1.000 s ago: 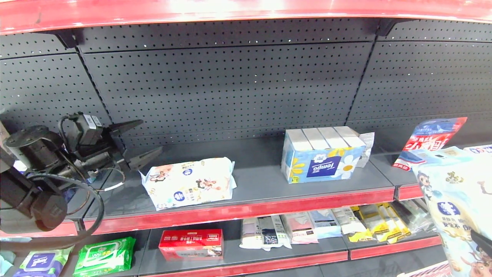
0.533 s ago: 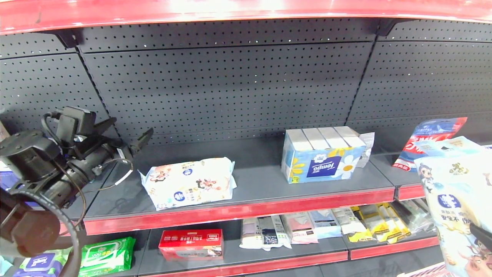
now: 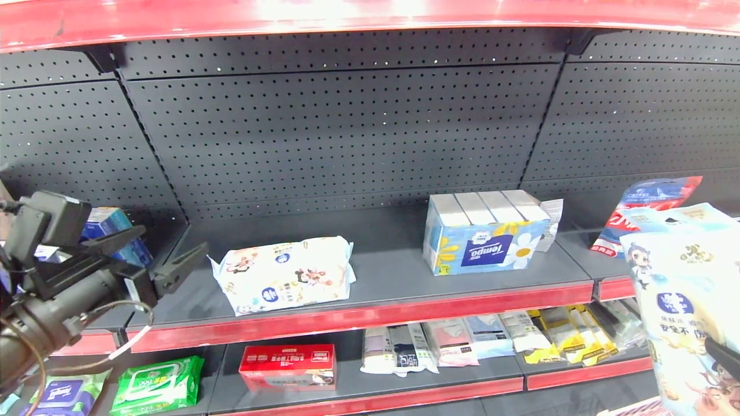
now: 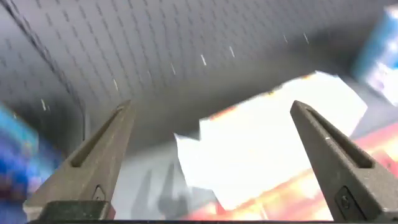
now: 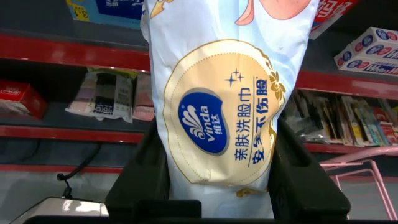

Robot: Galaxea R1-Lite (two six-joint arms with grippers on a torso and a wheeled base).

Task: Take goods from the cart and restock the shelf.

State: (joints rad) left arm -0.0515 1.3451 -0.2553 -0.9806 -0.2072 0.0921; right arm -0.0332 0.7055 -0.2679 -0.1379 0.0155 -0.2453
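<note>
Before the dark grey metal shelf [image 3: 387, 271], the right gripper [image 5: 217, 152], fingers clamped on the pale-blue plastic towel pack [image 3: 682, 300], should set it upright beside the blue tissue box [image 3: 485, 242]; the left gripper [image 3: 173, 242] has its fingers apart.

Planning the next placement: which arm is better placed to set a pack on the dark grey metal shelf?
Right. The right gripper is shut on the pale blue cartoon-printed soft pack, held at the height of the dark grey metal shelf; the left gripper is open and empty.

Wipes [image 3: 284, 274] lie left of tissues [image 3: 485, 234] on shelf [image 3: 393, 271].
</note>
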